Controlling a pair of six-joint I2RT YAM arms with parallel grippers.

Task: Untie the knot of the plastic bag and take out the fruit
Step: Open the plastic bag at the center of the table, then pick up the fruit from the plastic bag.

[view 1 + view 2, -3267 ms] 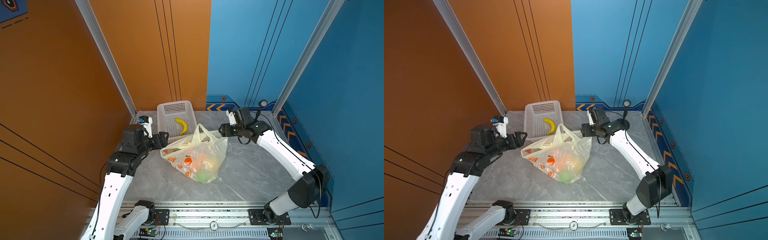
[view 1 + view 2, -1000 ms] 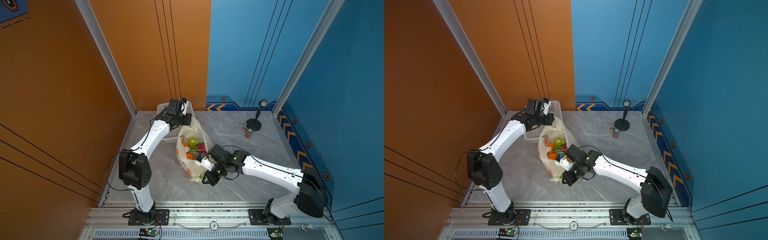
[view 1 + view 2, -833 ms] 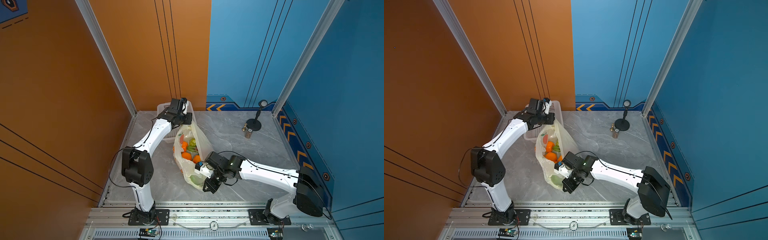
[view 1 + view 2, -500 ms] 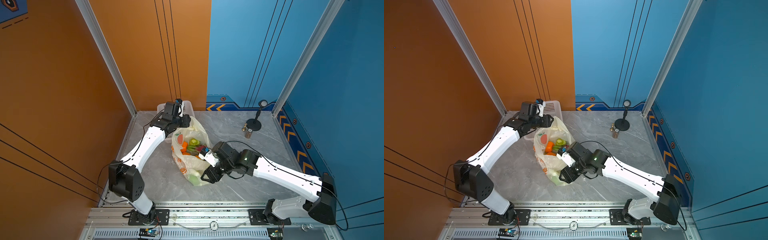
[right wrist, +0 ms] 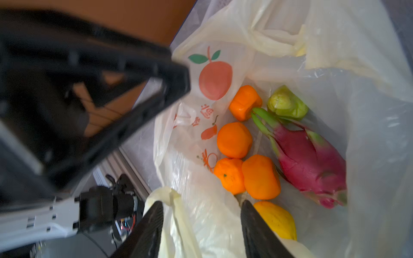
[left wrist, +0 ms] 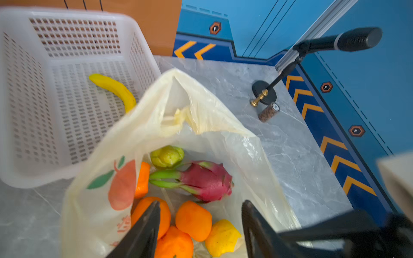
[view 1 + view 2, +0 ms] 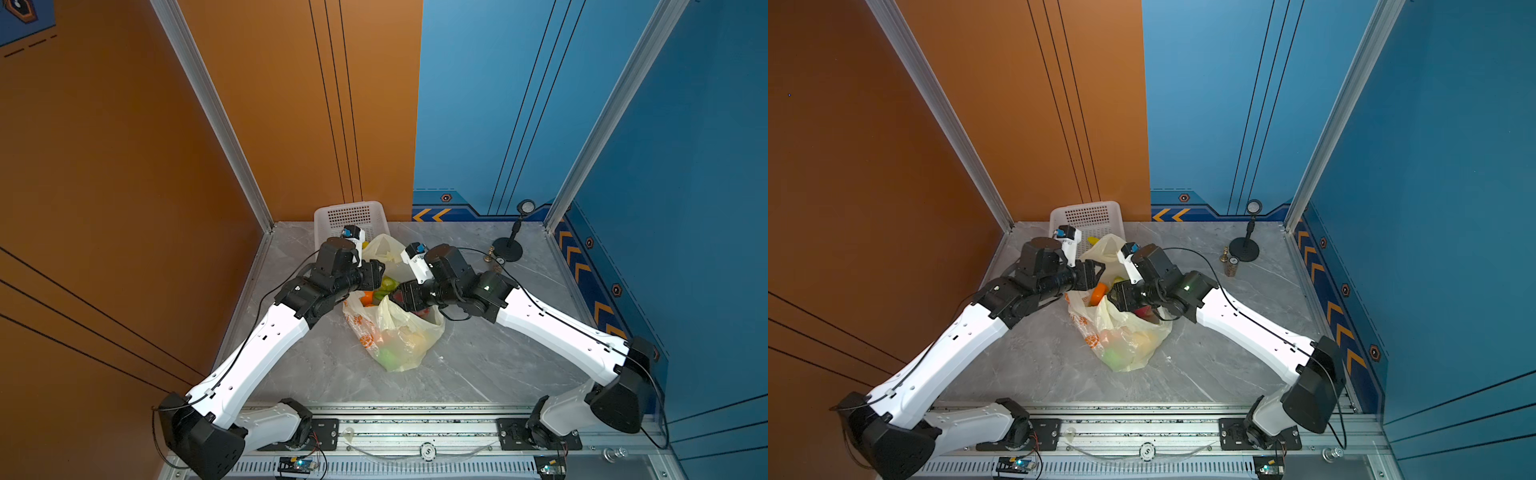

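Bag (image 5: 214,73) print: orange fruit, lettering unreadable | left gripper (image 6: 200,202): jaws apart | right gripper (image 5: 201,202): jaws apart

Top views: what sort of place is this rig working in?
Probably a purpose-built robot test booth: an orange wall, a blue wall, a marble-look tabletop and an aluminium mounting rail along the front.
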